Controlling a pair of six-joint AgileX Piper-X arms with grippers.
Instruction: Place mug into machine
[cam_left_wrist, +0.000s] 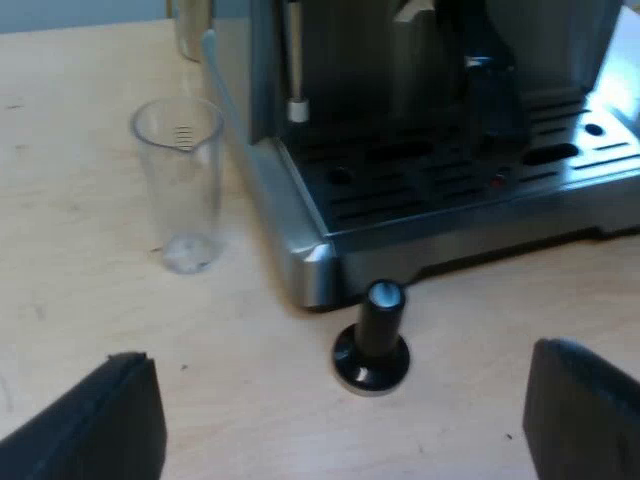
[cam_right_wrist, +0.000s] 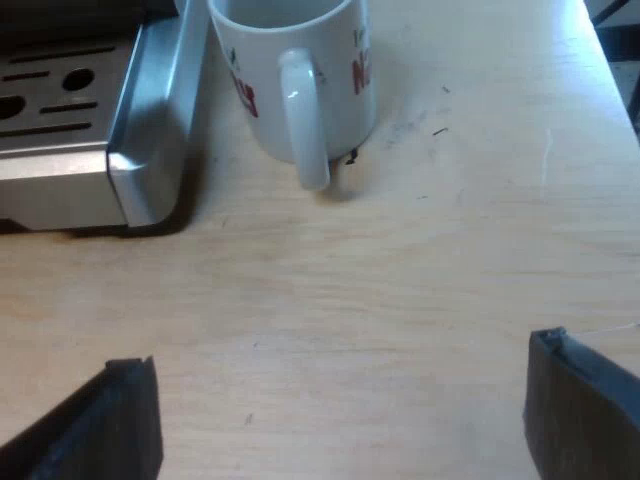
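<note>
While right tool (cam_right_wrist: 340, 355) gapes wide, mug (cam_right_wrist: 335, 70) stands beside machine (cam_right_wrist: 90, 165).

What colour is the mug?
The mug is white with red lettering; right wrist view shows it best.

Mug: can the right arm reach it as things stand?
Probably yes. The right end effector is open and faces the mug, whose handle points toward it, with bare table between. The espresso machine stands close beside the mug; that side looks tight.
</note>
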